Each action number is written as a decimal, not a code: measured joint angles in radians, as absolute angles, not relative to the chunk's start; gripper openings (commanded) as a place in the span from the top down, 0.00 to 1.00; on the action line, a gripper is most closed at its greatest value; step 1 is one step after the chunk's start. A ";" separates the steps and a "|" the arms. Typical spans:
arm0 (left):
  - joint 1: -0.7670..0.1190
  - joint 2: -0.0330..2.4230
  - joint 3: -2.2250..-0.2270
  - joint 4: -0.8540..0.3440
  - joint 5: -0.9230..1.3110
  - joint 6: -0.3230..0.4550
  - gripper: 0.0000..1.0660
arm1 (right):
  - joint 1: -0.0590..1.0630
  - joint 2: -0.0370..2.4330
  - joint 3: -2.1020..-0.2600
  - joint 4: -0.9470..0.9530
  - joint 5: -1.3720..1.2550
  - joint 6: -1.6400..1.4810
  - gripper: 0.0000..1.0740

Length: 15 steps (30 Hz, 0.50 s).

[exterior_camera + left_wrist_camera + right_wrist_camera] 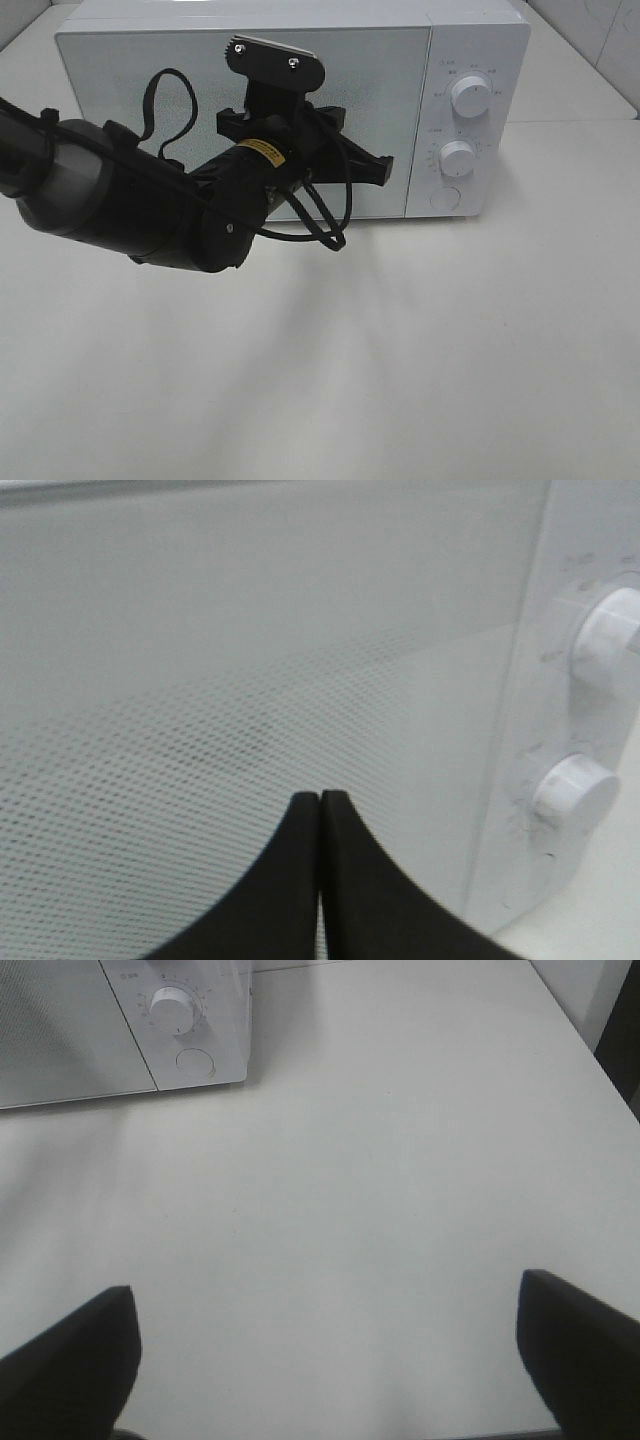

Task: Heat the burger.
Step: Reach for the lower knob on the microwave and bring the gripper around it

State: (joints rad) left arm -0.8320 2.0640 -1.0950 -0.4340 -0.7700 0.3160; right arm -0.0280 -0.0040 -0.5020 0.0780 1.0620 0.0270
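The white microwave [480, 40] stands at the back of the table with its door [140, 90] closed. No burger shows in any view. My left gripper [292, 145] is right in front of the door's right half, pointing at it. In the left wrist view the left gripper [320, 800] is shut, its fingertips pressed together and empty, close to the dotted door glass [200, 730]. My right gripper [325, 1350] is open and empty above the bare table; it does not show in the exterior view.
The microwave's panel carries an upper knob [470, 96], a lower knob [456, 158] and a round button [445, 197]. The lower knob [172, 1008] and the button [195, 1060] also show in the right wrist view. A white table [400, 350] spreads in front.
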 measured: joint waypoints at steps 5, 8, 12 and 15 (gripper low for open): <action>-0.879 1.972 -1.095 -0.431 -0.605 0.342 1.00 | -0.028 -0.004 -0.502 0.078 1.062 0.027 0.08; -0.895 1.924 -1.095 -0.412 -0.460 0.356 1.00 | -0.028 -0.004 -0.502 0.078 1.062 0.027 0.08; -0.901 1.855 -1.095 -0.378 -0.230 0.359 1.00 | -0.028 -0.004 -0.502 0.078 1.062 0.027 0.08; -0.901 1.819 -1.095 -0.365 -0.096 0.359 1.00 | -0.028 -0.004 -0.502 0.078 1.062 0.027 0.08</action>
State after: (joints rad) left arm -0.9010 1.8190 -1.0950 -0.3650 -0.0960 0.3590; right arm -0.0280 -0.0040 -0.5020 0.0780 1.0620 0.0270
